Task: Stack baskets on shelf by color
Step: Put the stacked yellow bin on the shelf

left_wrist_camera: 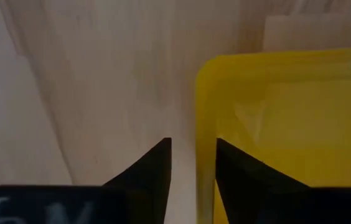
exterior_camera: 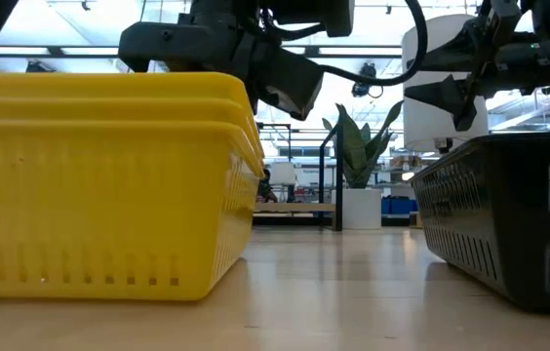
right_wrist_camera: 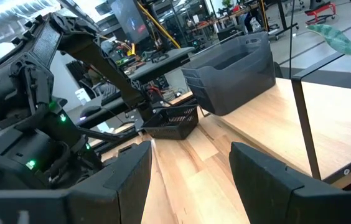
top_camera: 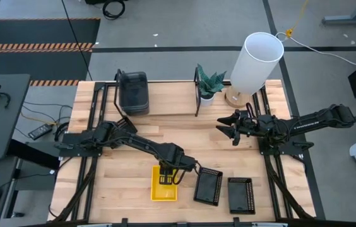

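Note:
A stack of nested yellow baskets [top_camera: 163, 189] [exterior_camera: 109, 185] rests on the table near its front edge. My left gripper [top_camera: 166, 173] [left_wrist_camera: 193, 180] points down over the stack's far end. It is open, with one finger outside and one inside a yellow wall. Two black mesh baskets [top_camera: 208, 186] [top_camera: 240, 194] lie flat to the right of the yellow stack. Grey baskets [top_camera: 133, 91] [right_wrist_camera: 231, 68] stand stacked on the shelf [top_camera: 165, 94] at the table's far side. My right gripper [top_camera: 228, 126] [right_wrist_camera: 191, 180] waits open and level at the table's right. My left gripper comes from above with its fingers astride the yellow basket's wall [left_wrist_camera: 205, 143], near a corner at the far end. The inner finger [left_wrist_camera: 244, 180] lies close against the wall, and a gap shows beside the outer finger [left_wrist_camera: 154, 174]. I cannot tell whether it touches.
A potted plant [top_camera: 209, 85] and a tall white cylinder lamp [top_camera: 257, 60] stand at the far right, beside the shelf's black end frame [top_camera: 198, 94]. Bare wood lies between the shelf and the baskets at the front.

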